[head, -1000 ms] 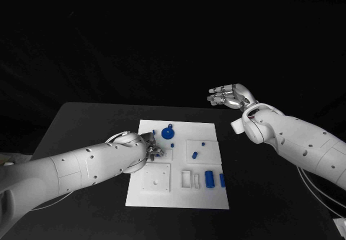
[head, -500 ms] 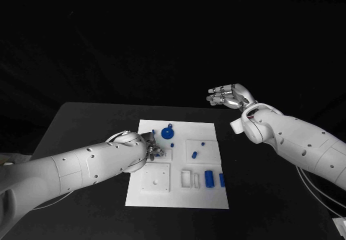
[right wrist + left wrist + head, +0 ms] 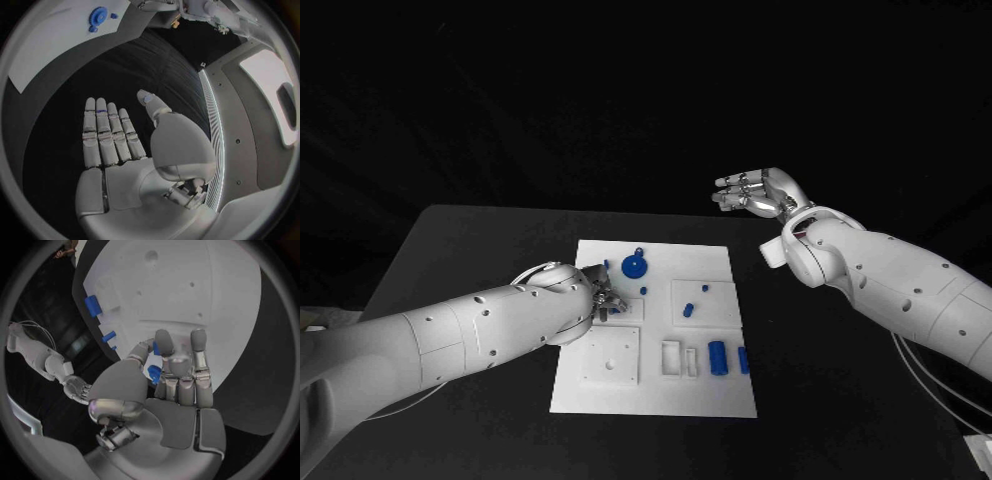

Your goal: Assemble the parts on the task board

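The white task board (image 3: 661,395) lies in the middle of the black table. My left hand (image 3: 603,296) is low over the board's left side, beside a raised white square (image 3: 625,310). In the left wrist view that hand (image 3: 178,390) pinches a small blue part (image 3: 154,373) between thumb and fingers, close to the board (image 3: 187,290). A blue gear (image 3: 635,266) sits near the board's far edge. Other blue parts (image 3: 720,358) lie on the right side. My right hand (image 3: 759,192) hangs raised beyond the table's far edge, its fingers (image 3: 106,135) straight and holding nothing.
A white square plate (image 3: 613,360) and a white slotted block (image 3: 681,358) sit on the board's near part. Small blue pegs (image 3: 689,310) lie on the right square. Black table (image 3: 473,250) surrounds the board.
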`<action>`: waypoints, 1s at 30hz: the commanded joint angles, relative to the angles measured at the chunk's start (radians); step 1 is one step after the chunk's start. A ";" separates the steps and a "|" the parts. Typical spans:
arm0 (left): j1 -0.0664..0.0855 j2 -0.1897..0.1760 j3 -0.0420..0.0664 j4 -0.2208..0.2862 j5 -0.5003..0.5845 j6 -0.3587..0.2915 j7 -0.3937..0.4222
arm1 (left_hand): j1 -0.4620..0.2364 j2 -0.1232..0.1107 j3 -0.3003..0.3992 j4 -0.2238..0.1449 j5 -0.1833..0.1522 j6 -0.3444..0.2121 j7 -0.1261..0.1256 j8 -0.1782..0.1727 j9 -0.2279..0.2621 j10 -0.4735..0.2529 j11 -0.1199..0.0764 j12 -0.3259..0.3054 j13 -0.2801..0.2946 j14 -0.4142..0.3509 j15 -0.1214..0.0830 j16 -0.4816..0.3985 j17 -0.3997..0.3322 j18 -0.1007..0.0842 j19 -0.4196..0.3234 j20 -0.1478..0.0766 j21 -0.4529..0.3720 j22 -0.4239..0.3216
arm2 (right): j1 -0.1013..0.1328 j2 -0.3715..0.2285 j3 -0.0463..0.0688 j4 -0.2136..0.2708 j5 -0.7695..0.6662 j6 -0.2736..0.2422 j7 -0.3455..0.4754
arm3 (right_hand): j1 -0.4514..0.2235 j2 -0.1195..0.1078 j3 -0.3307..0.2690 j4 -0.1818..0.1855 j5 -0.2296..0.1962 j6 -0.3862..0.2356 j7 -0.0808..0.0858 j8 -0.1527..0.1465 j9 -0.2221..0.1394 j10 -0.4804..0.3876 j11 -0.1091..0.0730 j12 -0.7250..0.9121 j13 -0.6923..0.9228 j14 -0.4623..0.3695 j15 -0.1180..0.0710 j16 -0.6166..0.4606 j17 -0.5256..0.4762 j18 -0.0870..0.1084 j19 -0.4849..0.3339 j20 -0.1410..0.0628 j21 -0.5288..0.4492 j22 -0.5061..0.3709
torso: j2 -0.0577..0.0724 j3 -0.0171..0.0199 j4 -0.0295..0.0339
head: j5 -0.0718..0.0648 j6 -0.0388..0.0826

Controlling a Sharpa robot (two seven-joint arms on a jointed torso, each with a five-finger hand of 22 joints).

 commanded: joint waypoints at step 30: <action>-0.010 0.008 -0.001 -0.017 0.006 0.021 0.001 | 0.040 -0.078 -0.095 0.164 -0.111 0.119 -0.114 -0.011 -0.005 0.041 -0.006 0.000 0.001 -0.001 -0.002 -0.012 -0.019 0.006 0.008 -0.003 -0.020 0.017 | -0.001 0.001 0.000 -0.001 0.001 0.017 0.007 | 0.002 0.009 -0.004 -0.003 0.005 -0.001 0.000 -0.001 -0.001 -0.008 -0.001 -0.003 0.000 -0.007 0.000 -0.005 -0.001 0.011 -0.007 -0.001 0.005 -0.001 | 0.001 0.0002 0.0003 | -0.005 -0.002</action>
